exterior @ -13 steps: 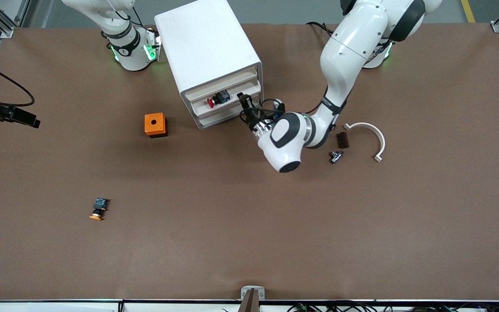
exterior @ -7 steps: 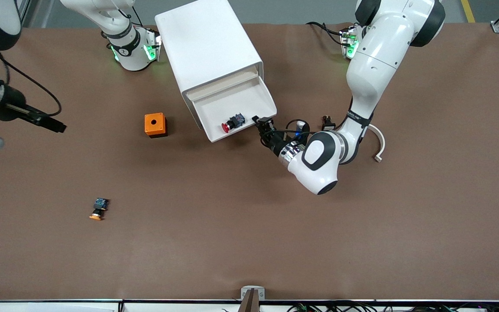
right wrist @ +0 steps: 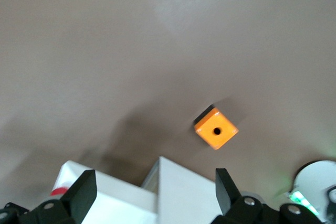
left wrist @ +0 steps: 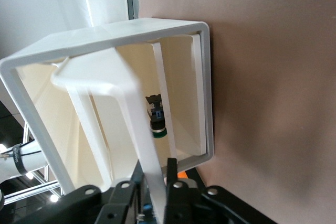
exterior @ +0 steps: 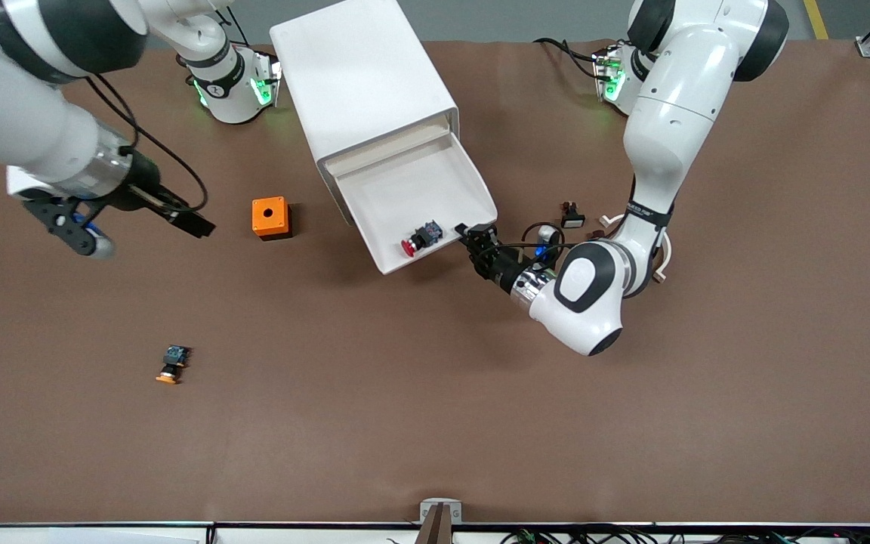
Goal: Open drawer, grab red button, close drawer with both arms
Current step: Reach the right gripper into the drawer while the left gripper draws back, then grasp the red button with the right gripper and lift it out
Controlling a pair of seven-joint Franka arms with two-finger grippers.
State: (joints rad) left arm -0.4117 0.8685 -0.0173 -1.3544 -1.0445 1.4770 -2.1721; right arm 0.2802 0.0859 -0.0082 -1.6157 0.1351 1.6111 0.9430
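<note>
Your left end effector (exterior: 473,236) pinches the drawer (exterior: 435,170) front, drawer pulled out | button (exterior: 420,237) lies inside near that front | your right end effector (exterior: 197,224) hangs wide apart over the table (exterior: 435,393) beside the orange cube (exterior: 270,217).

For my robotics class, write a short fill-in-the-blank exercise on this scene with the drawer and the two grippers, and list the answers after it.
1. The red-capped button lies inside the pulled-out ____.
2. The left gripper is at the drawer's front ____.
3. The right gripper, fingers ____, hangs over the table beside the orange cube.
4. The other button on the table has an ____ cap.

Answers: drawer; panel; open; orange
</note>
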